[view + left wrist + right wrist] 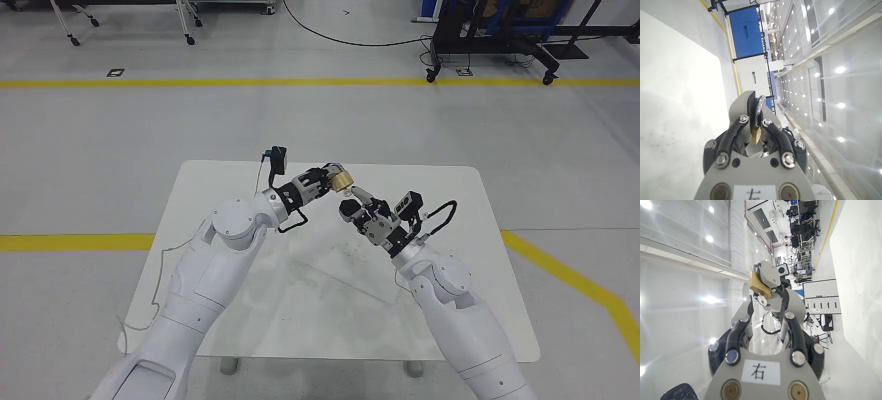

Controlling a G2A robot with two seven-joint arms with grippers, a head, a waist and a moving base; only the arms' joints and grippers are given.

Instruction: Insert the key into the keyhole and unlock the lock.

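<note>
My left gripper (755,100) is shut on the silver shackle (759,108) of a brass padlock (755,136) and holds it in the air above the table's far middle. In the right wrist view the padlock (758,285) hangs tilted, and a silver key (762,300) sticks out of its underside at the keyhole. My right gripper (768,303) is open, its fingers (784,306) spread to either side just short of the key. From the top, the padlock (342,180) sits in the left gripper (333,181), with the right gripper (353,206) close in front of it.
The white table (230,200) lies below both arms, with faint smudges near its middle. Yellow floor lines and wheeled frames (490,40) lie beyond the table.
</note>
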